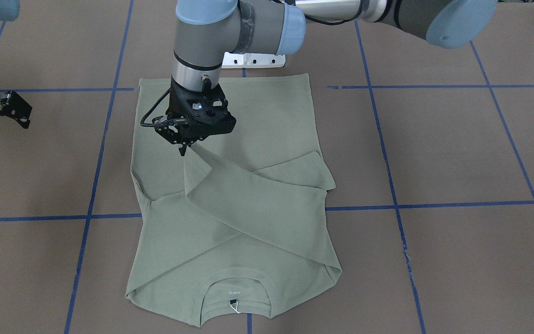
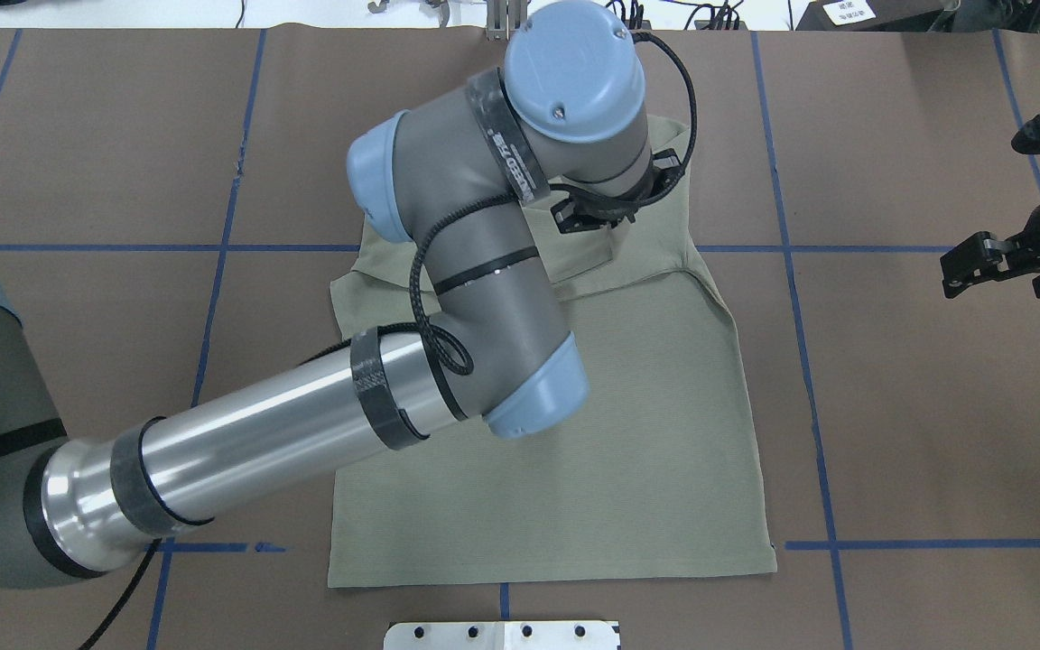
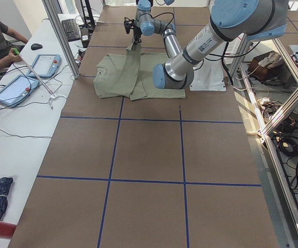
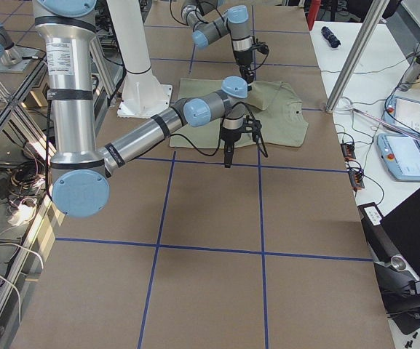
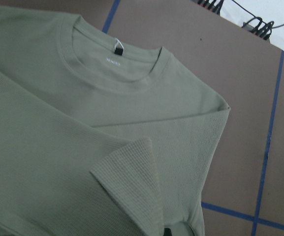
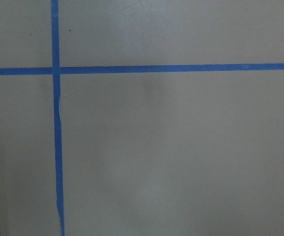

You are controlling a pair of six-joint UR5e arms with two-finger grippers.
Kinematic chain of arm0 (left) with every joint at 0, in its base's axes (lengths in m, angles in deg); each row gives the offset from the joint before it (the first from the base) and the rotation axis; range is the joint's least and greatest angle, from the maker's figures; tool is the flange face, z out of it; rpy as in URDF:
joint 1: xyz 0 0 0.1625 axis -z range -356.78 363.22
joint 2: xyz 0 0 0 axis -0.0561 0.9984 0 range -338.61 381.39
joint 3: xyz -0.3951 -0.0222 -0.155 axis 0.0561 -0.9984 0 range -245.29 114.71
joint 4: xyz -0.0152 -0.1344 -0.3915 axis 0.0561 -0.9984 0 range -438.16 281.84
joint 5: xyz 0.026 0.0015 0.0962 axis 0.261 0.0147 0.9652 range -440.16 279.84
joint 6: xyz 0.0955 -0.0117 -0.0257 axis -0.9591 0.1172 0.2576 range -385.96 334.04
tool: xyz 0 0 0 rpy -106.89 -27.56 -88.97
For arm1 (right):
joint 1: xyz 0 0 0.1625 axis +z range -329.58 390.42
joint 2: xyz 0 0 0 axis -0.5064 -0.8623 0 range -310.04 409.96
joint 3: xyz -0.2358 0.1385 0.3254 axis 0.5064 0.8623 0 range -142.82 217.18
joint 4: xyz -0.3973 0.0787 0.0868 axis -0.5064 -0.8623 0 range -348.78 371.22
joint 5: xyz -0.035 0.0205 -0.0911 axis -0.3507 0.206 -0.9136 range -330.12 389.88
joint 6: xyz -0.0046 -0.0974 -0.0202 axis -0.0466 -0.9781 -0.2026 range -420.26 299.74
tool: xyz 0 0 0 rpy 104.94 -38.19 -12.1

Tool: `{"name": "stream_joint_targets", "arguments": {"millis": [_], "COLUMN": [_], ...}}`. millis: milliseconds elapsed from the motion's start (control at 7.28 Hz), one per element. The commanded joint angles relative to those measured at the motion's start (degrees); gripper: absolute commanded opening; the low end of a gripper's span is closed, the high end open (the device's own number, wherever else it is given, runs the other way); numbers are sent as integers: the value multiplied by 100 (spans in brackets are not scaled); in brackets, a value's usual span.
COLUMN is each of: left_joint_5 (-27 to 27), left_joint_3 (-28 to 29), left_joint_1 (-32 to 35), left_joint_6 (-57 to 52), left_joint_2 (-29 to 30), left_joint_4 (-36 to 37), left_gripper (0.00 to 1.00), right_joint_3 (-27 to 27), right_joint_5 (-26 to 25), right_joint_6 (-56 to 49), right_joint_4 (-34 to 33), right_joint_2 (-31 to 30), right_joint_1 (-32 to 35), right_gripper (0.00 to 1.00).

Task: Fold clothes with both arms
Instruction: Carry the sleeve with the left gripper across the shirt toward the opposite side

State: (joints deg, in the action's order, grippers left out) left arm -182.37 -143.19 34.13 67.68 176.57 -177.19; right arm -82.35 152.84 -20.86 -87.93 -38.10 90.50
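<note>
**Sleeve fold in hand: the left arm brings the second sleeve across the shirt.**

The sage-green long-sleeved shirt [image 1: 267, 116] lies flat on the brown-paper table [image 1: 457, 148], its collar [image 1: 234, 284] at the end away from the robot's base. The left gripper [image 1: 184, 149] is clamped on the ribbed cuff [image 5: 132, 182] of one sleeve [image 1: 248, 204], raised high above the body cloth and well apart from the collar, toward the hem. That sleeve crosses over the other sleeve [image 1: 295, 169], which lies flat between collar and hem. The right gripper [image 1: 14, 111] hangs over bare table, far out to the side of the collar; its jaws are parted. The next move is probably to lower the cuff onto the body and let go without dragging the sleeve beneath.
</note>
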Motion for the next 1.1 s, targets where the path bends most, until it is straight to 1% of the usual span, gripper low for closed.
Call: {"name": "stream_joint_targets", "arguments": {"millis": [0, 137, 275, 412, 550, 687, 825, 962], "left_joint_5": [280, 297, 454, 673, 928, 1618, 1894, 1923], "left_joint_3": [37, 176, 430, 711, 1358, 1608, 1593, 1506], "left_joint_1": [-366, -401, -480, -646, -918, -1303, -1412, -1395], "left_joint_6": [128, 128, 259, 643, 908, 876, 545, 437], "left_joint_2": [-58, -85, -41, 142, 553, 626, 497, 295], "left_joint_4": [-63, -133, -317, -484, -712, -1280, -1755, -1803], "left_gripper": [0, 0, 0, 1, 99, 100, 100, 100], "right_joint_3": [8, 26, 87, 157, 166, 175, 227, 271], "right_joint_5": [-9, -17, -18, -18, -18, -18, -18, -18], "right_joint_6": [6, 15, 33, 41, 42, 42, 42, 42], "right_joint_4": [0, 0, 0, 9, 9, 9, 9, 9], "right_joint_2": [-1, 8, 34, 69, 78, 87, 157, 218], "right_joint_1": [4, 4, 4, 4, -4, -4, -4, -4], "right_gripper": [100, 100, 100, 100, 100, 100, 100, 100]}}
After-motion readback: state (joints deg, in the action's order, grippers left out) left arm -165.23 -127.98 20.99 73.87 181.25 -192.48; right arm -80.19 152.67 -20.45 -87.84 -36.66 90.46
